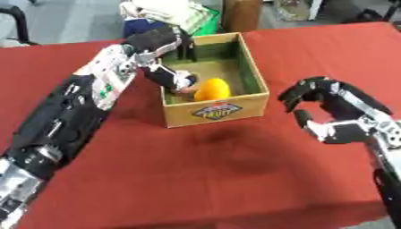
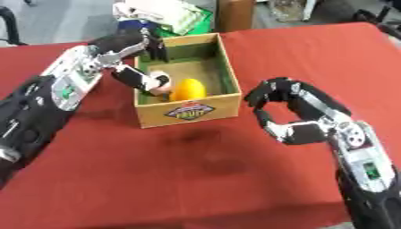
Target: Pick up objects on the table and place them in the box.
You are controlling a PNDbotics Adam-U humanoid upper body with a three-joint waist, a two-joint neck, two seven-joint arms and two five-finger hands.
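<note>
An open cardboard box (image 1: 217, 112) with a fruit label on its front stands on the red table. A yellow-orange round fruit (image 1: 212, 89) lies inside it near the front wall. My left hand (image 1: 162, 42) reaches over the box's left wall. Its fingers (image 1: 189, 50) point down into the far left corner, and the thumb tip rests beside the fruit without closing round it. To the right of the box my right hand (image 2: 296, 109) hovers over the cloth. Its fingers bend loosely toward the thumb with nothing between them.
Red cloth (image 1: 235, 179) covers the table in front of the box. Behind the far edge sit a white and green bundle (image 1: 176, 13) and a brown upright thing (image 1: 241, 14). A faint dark shadow falls on the cloth.
</note>
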